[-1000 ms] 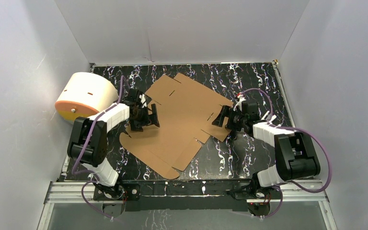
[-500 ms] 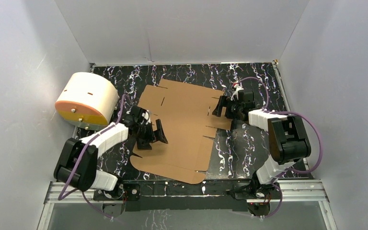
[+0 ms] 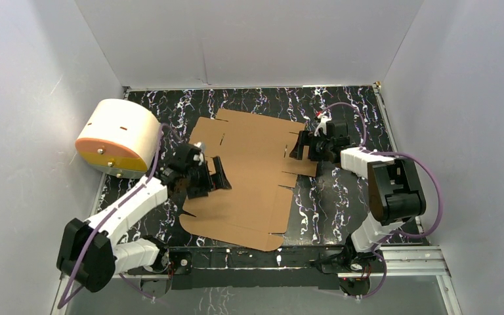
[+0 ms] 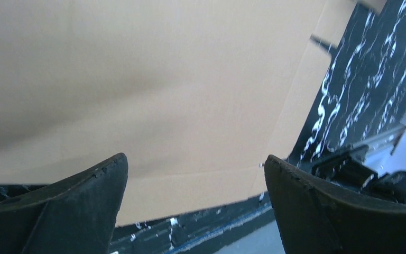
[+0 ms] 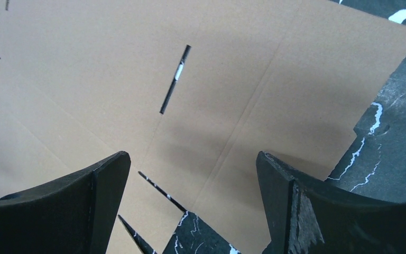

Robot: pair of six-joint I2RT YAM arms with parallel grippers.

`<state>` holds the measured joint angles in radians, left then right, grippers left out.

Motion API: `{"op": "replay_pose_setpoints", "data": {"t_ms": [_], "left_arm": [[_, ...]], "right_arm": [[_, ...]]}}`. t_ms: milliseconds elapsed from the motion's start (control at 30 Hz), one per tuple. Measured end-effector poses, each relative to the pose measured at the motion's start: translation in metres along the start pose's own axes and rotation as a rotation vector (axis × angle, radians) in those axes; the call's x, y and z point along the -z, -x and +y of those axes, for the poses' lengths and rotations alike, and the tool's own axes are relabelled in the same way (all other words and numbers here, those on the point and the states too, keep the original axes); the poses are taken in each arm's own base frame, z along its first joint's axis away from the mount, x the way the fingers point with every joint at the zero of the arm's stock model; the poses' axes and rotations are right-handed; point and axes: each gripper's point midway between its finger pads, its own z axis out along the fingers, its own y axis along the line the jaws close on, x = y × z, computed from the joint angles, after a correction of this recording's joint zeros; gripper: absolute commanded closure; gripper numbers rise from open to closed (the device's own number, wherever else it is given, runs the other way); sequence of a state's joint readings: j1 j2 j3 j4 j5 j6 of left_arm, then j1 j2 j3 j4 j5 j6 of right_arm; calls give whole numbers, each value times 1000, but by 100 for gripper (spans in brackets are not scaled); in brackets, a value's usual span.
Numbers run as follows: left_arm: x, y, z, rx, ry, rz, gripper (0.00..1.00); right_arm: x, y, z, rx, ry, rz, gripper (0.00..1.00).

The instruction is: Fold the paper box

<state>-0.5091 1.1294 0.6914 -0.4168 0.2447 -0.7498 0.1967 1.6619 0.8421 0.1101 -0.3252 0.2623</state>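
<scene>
Paper box (image 3: 249,177): unfolded brown die-cut sheet, lying flat between the two grippers; its left part lies under the left gripper, its right flap under the right gripper.
Slot (image 5: 174,79): narrow cut in the sheet, just ahead of the right gripper's fingers; further short cuts lie close by its left finger.
Left gripper (image 3: 210,180): fingers spread apart, nothing between them; plain cardboard fills the space ahead. Contact with the sheet cannot be told.
Right gripper (image 3: 301,146): fingers spread apart, holding nothing, poised over the flap's edge.
Table (image 3: 321,210): black, white-veined surface, bare beyond the right gripper's right finger.
Cylinder (image 3: 119,136): cream-white with an orange face, on its side, outboard of the left gripper, apart from the sheet.
</scene>
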Motion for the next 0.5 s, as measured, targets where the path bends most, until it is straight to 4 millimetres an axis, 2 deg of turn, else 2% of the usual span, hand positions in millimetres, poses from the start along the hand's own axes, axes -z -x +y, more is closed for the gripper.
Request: {"op": "replay_pose_setpoints", "data": {"t_ms": [100, 200, 300, 400, 500], "left_arm": [[6, 44, -7, -51, 49, -87, 2], [1, 87, 3, -63, 113, -138, 2], [-9, 109, 29, -50, 188, -133, 2], [-18, 121, 54, -37, 249, -106, 2], [-26, 130, 67, -32, 274, -80, 2]], "right_arm": [[6, 6, 6, 7, 16, -18, 1], [13, 13, 13, 17, 32, -46, 1], [17, 14, 15, 18, 39, -55, 2], [19, 6, 15, 13, 39, -43, 1], [20, -1, 13, 6, 35, -28, 1]]}}
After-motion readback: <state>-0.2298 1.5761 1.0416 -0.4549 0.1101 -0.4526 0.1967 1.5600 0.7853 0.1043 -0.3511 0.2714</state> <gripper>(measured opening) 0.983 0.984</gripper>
